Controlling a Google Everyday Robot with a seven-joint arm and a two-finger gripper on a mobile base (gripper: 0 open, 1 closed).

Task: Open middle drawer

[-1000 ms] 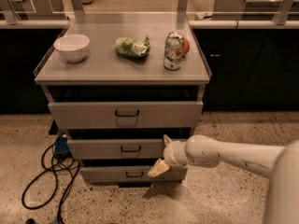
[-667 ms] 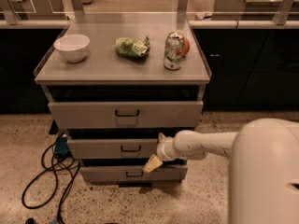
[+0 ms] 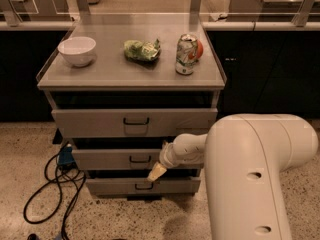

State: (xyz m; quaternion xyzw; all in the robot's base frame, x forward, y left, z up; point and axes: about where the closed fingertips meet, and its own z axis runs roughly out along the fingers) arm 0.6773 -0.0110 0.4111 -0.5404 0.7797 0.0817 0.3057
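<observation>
The middle drawer is the medium-height grey front of three in the grey cabinet. Its small black loop handle shows. Its inside is hidden. My gripper is at the end of the cream arm, just right of and slightly below that handle. It sits over the dark gap between the middle front and the bottom drawer. Its tip points down and to the left. The taller top drawer is above.
On the cabinet top stand a white bowl, a green bag and a soda can. Black cables lie on the floor at the left. My arm's large link fills the lower right.
The gripper has moved left along the middle drawer front, closer to its handle. The arm's large link has swung into the lower right of the view.
</observation>
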